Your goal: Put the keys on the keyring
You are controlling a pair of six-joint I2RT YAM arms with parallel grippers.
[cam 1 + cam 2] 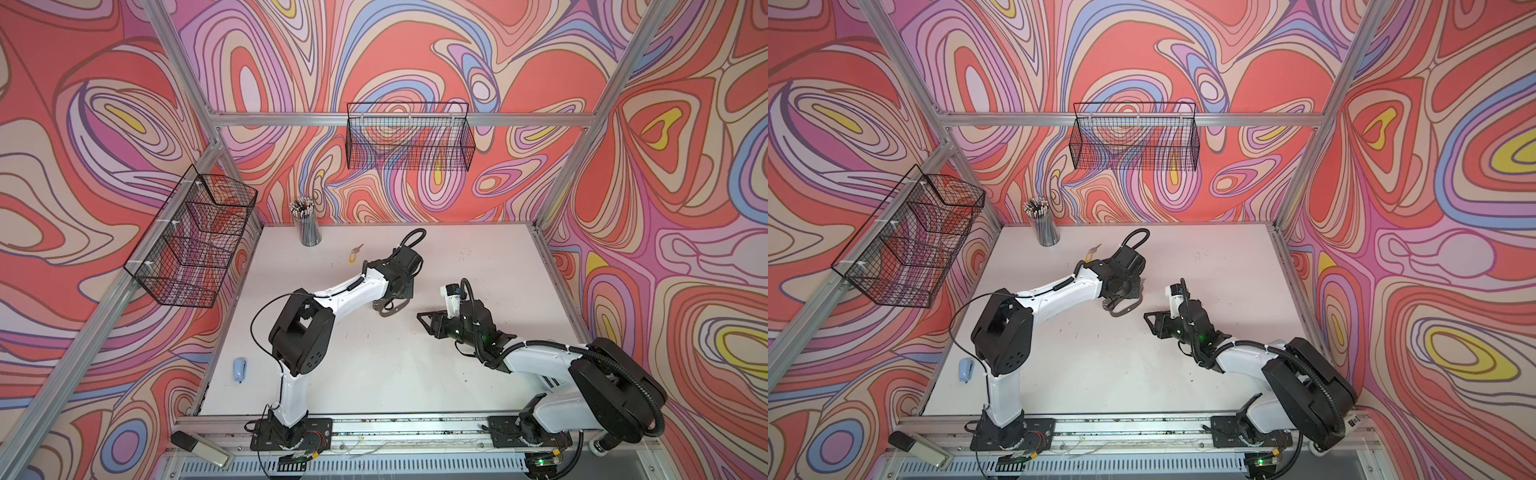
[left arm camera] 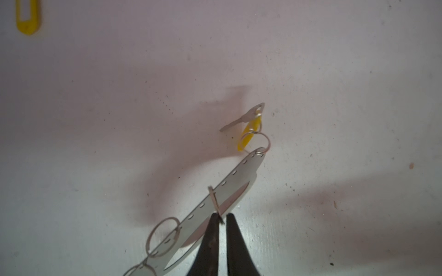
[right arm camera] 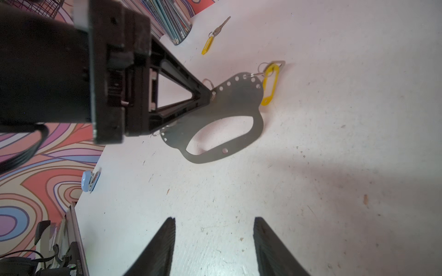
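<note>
Near the pencil cup, a loose key with a yellow tag lies on the desk. The left tool is narrow, with a wire ring of the tilted keyring between its fingers; I cannot tell whether it pinches. Only the wrist views show the second key joined to an end ring. The right tool gapes wide, holding nothing. A white label is too small to read.

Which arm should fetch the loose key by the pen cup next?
Left, probably, once the right gripper has taken the keyring. The right gripper is open and empty, while the left gripper sits at a ring of the keyring. The loose key lies nearer the left arm, and right would have to reach around it.
</note>
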